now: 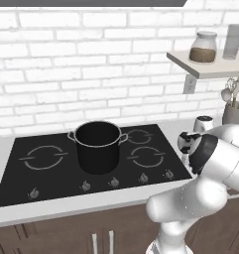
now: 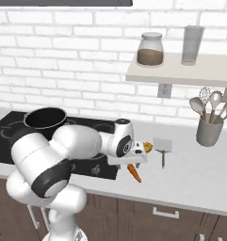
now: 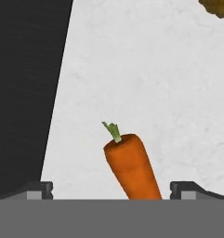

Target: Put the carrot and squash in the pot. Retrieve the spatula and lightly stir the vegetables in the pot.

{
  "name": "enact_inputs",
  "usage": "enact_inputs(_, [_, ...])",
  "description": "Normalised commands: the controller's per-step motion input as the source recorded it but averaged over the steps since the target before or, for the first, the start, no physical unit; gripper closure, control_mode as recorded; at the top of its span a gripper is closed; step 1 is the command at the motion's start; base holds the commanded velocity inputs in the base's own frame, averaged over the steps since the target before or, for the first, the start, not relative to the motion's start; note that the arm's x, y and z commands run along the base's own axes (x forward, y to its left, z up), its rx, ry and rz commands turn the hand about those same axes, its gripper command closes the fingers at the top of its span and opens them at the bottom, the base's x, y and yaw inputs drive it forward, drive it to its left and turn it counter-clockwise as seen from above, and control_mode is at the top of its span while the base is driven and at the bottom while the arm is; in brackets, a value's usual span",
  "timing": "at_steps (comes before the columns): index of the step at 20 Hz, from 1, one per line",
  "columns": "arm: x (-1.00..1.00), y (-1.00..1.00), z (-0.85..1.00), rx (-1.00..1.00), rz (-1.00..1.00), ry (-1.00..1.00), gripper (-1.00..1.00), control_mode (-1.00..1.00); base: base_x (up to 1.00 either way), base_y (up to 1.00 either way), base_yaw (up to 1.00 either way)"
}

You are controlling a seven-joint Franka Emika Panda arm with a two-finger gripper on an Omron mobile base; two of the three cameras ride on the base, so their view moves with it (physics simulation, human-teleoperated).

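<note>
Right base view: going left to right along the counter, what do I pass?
Pot on the stove → carrot → spatula → grey utensil holder.

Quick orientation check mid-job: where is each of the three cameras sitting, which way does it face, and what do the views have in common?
Left base view: behind the arm's left, facing the cooktop and pot; the white arm fills the lower right.
Right base view: behind the arm's right, facing the counter, carrot, spatula and utensil holder; the arm reaches from lower left.
Hand view: on the hand, looking down at the carrot between the open gripper tips.
Shared: both base views show pot, cooktop and shelf jar; right base and hand views share the carrot.
</note>
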Motion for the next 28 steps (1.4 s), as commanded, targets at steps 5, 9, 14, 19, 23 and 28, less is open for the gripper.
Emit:
enact_inputs(5, [0.01, -0.03, -0.26, 0.00, 0.02, 0.00, -1.00, -1.00, 0.00, 0.00, 0.00])
enact_inputs(9, [0.01, 0.00, -0.13, 0.00, 0.00, 0.00, -1.00, -1.00, 0.00, 0.00, 0.00])
enact_inputs(14, [0.07, -0.01, -0.08, 0.00, 0.00, -0.02, -1.00, -1.00, 0.00, 0.00, 0.00])
enact_inputs(19, [0.05, -0.02, -0.08, 0.00, 0.02, -0.02, -1.00, -1.00, 0.00, 0.00, 0.00])
enact_inputs(23, [0.03, -0.02, -0.09, 0.00, 0.03, -0.01, -1.00, -1.00, 0.00, 0.00, 0.00])
enact_inputs(28, [0.05, 0.00, -0.04, 0.00, 0.03, 0.00, -1.00, -1.00, 0.00, 0.00, 0.00])
